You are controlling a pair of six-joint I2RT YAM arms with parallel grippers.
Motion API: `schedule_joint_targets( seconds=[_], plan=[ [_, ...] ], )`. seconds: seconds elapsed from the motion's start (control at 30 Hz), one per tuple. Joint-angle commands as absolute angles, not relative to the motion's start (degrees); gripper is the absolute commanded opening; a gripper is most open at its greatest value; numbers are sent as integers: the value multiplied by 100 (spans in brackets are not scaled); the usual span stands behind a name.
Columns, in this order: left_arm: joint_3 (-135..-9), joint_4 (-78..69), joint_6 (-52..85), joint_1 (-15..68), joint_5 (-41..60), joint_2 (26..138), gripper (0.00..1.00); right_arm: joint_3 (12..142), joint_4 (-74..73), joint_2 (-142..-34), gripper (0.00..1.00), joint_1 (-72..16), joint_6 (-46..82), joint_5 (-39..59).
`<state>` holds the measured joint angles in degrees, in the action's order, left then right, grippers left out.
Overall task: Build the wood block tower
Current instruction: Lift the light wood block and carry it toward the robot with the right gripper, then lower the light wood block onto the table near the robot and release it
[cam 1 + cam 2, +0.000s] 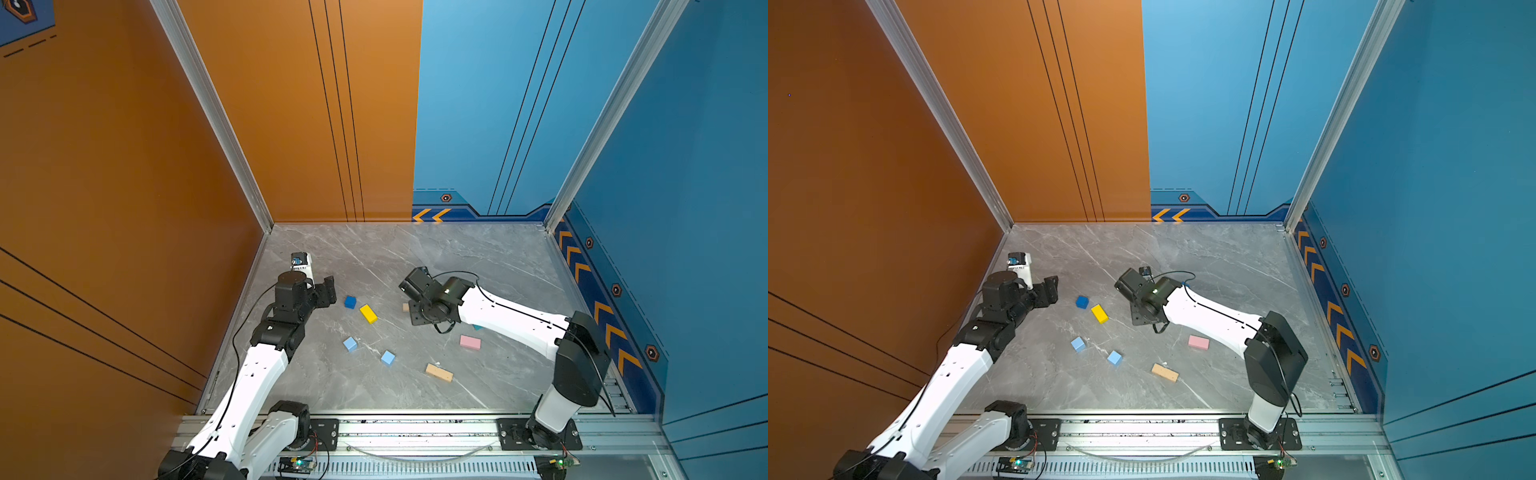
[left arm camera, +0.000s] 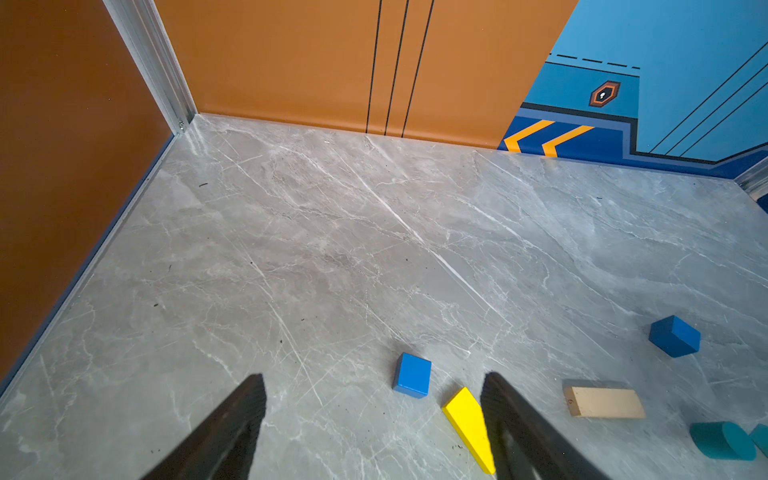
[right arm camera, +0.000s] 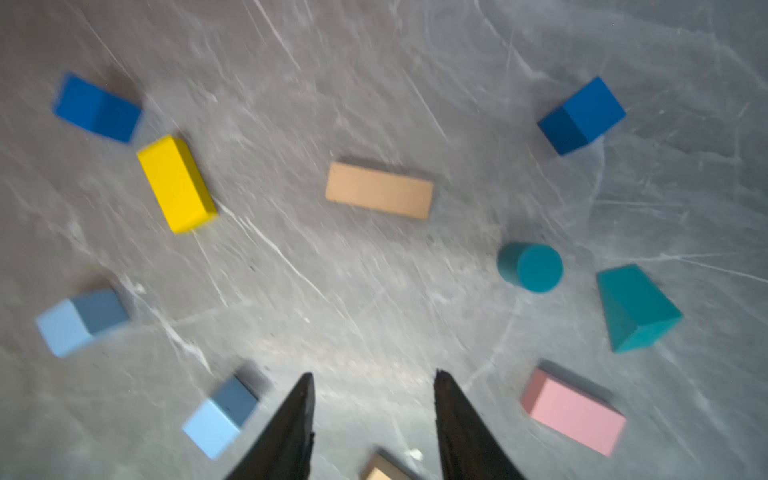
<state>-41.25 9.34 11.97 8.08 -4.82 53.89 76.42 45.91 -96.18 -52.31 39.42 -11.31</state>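
Left gripper: the jaws stand wide apart and hold nothing. Just ahead of the fingertips, a blue cube and the yellow bar lie on the table. One finger partly covers the bar. Beyond these, the left wrist view shows a plank, a second blue cube, the cylinder and an edge of the prism. In both top views the right arm hides these four almost wholly.

Right gripper: the jaws stand partly apart with nothing between them. Its blurred wrist view alone shows all ten blocks, each lying separate. Nearest, an end of a second plank shows in the finger gap. The slab and a pale cube flank the fingers. A second pale cube lies farther out.
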Motion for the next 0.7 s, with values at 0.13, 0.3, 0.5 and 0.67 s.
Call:
schedule_joint_targets(
  seconds=[0.13,0.3,0.5,0.67],
  plan=[
    [-4089,1037,1331,742,-310,5331,82,6405,4853,-8696,3,-5854,4596,-873],
    [-4109,1033,1420,756,-205,5308,82,5783,4573,-8436,0,-6292,4869,-611],
    [-4134,1037,1456,769,-158,5292,81,5160,4031,-8442,0,-6568,5101,-177],
    [-4131,1029,1459,771,-172,5267,81,5006,3853,-8609,0,-6605,5096,-45]
  ],
)
